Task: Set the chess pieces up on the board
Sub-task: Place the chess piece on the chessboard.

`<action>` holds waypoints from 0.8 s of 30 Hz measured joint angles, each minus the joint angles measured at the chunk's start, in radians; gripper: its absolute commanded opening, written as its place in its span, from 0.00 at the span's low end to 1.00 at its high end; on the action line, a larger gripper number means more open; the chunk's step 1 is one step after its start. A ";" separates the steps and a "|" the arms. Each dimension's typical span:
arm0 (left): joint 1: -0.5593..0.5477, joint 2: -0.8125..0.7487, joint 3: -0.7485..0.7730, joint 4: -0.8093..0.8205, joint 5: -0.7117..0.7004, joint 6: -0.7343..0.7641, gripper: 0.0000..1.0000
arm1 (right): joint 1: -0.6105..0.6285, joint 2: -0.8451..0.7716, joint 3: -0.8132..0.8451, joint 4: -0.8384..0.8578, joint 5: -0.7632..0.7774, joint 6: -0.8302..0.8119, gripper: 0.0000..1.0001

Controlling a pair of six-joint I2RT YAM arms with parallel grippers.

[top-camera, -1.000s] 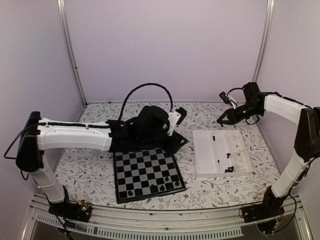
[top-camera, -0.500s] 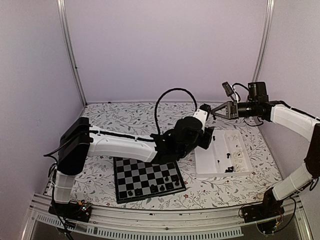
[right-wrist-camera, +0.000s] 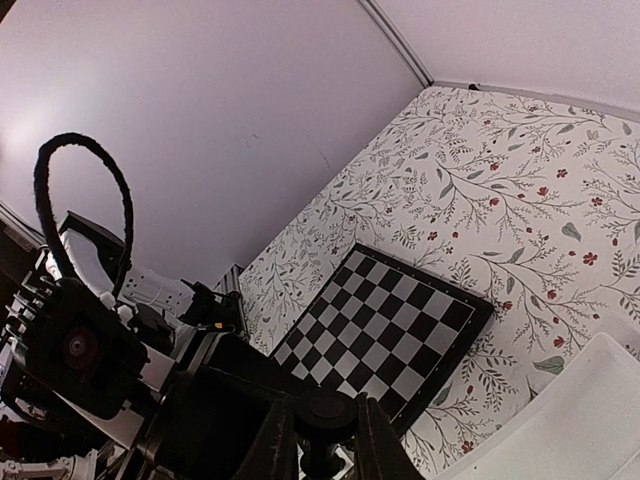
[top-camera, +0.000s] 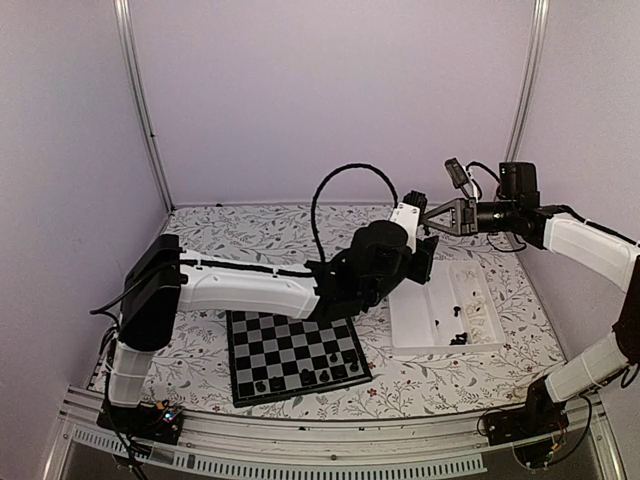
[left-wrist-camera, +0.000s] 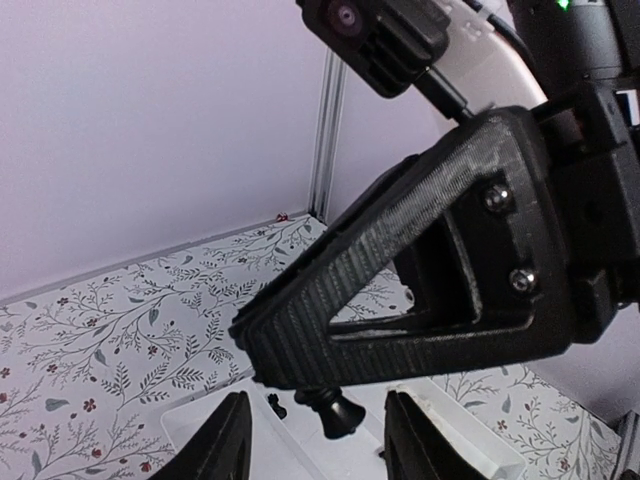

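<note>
Black chess piece (left-wrist-camera: 337,413): small, glossy, with a narrow neck flaring to a rounded end. Right claw (right-wrist-camera: 323,440) is clenched on it in the air over the far left corner of the white tray (top-camera: 440,350), right of the board (top-camera: 295,350). Long axis near upright, rounded end down. Upper part hidden in the grip. Left claw (left-wrist-camera: 322,445) released, its fingers spread just beneath the piece.

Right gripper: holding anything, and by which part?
Yes: a small black chess piece, pinched at one end in the right gripper, the other end sticking out; which end cannot be told.
</note>
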 measured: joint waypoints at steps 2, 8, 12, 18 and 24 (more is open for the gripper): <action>0.000 0.005 0.005 0.002 -0.002 0.000 0.46 | 0.000 0.000 0.000 0.002 0.000 0.003 0.08; 0.002 0.008 0.008 0.003 -0.025 -0.013 0.41 | 0.007 0.000 -0.011 0.017 0.000 0.010 0.08; 0.006 0.008 0.008 0.011 -0.031 -0.024 0.38 | 0.008 -0.002 -0.021 0.021 0.000 0.014 0.08; 0.008 0.008 0.006 0.028 -0.019 -0.029 0.18 | 0.011 -0.003 -0.026 0.032 0.003 0.016 0.09; 0.020 -0.003 -0.033 0.053 0.008 -0.034 0.04 | 0.013 -0.005 -0.033 0.035 0.008 0.010 0.47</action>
